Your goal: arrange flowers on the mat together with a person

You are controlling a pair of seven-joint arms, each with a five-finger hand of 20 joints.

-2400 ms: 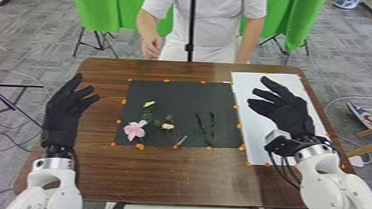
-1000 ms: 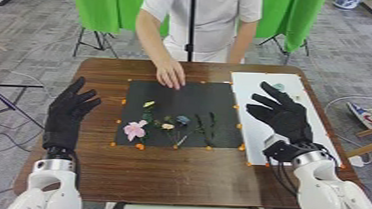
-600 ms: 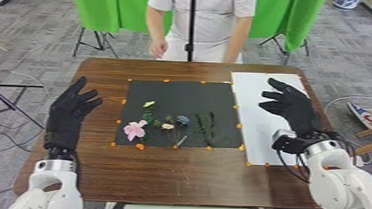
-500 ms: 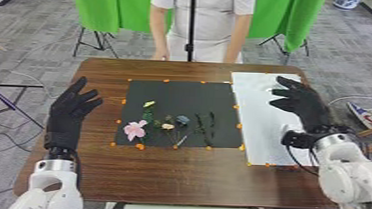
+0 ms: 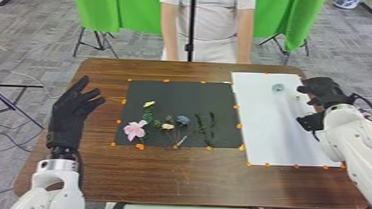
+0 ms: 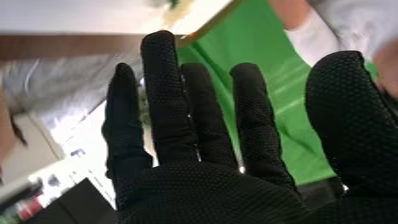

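Note:
In the head view my left hand (image 5: 73, 113) is open over the table's left side, beside the black mat (image 5: 187, 92). My right hand (image 5: 322, 91) is at the white mat's right edge, near the table's far right corner; the right wrist view shows this hand (image 6: 204, 190) with straight fingers and nothing held. On the black mat lie a pink flower (image 5: 134, 130), a yellow flower (image 5: 149, 104), a cream flower (image 5: 167, 126), a blue flower (image 5: 183, 120) and green stems (image 5: 204, 128). A pale blue-green flower (image 5: 278, 87) lies on the white mat (image 5: 275, 125), left of my right hand.
Orange dots edge both mats on the brown table (image 5: 189, 177). A person stands across the table, arms down, behind a thin black pole (image 5: 191, 27). Green cloths (image 5: 105, 12) hang behind.
The person laid the blue flower on the black mat and drew the hand back. My right hand moved right and outward, uncovering the pale flower. My left hand stays nearly still.

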